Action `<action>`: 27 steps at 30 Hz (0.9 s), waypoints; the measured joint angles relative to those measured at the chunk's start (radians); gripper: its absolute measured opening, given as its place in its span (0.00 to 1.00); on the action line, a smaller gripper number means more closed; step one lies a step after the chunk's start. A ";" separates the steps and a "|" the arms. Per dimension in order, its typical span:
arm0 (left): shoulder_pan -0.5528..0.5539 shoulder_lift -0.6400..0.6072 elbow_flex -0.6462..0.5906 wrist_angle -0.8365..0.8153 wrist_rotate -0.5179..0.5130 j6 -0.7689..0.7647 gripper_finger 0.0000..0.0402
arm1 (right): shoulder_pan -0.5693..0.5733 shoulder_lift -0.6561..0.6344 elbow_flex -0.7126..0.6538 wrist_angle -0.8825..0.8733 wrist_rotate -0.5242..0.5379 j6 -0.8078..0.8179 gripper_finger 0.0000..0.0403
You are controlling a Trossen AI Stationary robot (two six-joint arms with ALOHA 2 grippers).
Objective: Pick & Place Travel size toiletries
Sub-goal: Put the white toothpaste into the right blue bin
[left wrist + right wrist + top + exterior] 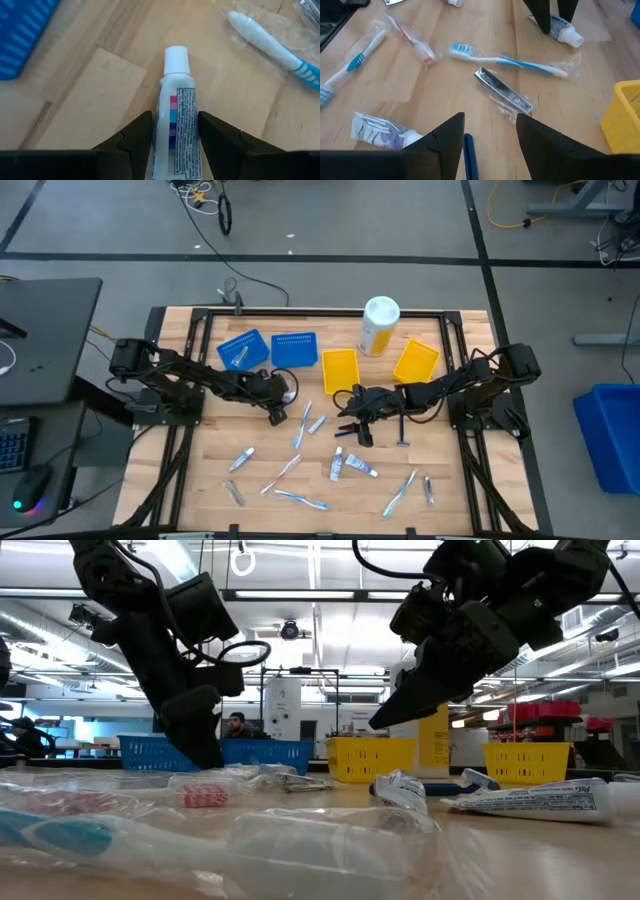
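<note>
A small white toothpaste tube (176,95) lies flat on the wooden table, its cap pointing away from my left arm. My left gripper (175,117) is open and low over it, one finger on each long side; the right wrist view shows those fingers standing at the tube (565,31). My right gripper (490,120) hangs open above the table's middle (358,428). Below its gap lies a slim dark blue razor (469,157), untouched. Ahead of it lie a silver nail clipper (504,95) and a wrapped blue toothbrush (510,61). My left gripper comes down slanting from the table's left, its fingers (135,135) close beside the tube's two long sides (165,130), behind the cap. The tube lies flat on the table. I cannot tell whether the fingers touch it.
Two blue trays (243,350) (294,350), two yellow trays (340,370) (416,360) and a tall yellow bottle (379,325) stand along the far side. Several wrapped toothbrushes (300,500), tubes (337,467) and another razor (403,428) lie scattered over the near half.
</note>
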 joint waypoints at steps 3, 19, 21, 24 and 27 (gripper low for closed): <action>0.000 0.000 0.000 0.000 0.003 0.001 0.39 | 0.000 0.000 0.000 -0.001 0.000 0.000 0.45; 0.001 -0.005 0.014 0.105 -0.002 -0.046 0.27 | -0.001 0.000 0.000 -0.001 0.008 0.000 0.48; 0.001 -0.006 0.043 0.112 -0.030 -0.026 0.27 | -0.001 0.000 0.000 -0.001 0.008 0.000 0.49; 0.009 -0.007 0.094 0.101 -0.064 0.048 0.27 | -0.001 0.000 0.000 -0.001 0.008 0.000 0.49; 0.038 -0.007 0.182 0.027 -0.110 0.109 0.27 | -0.001 0.000 0.000 -0.001 0.008 0.000 0.48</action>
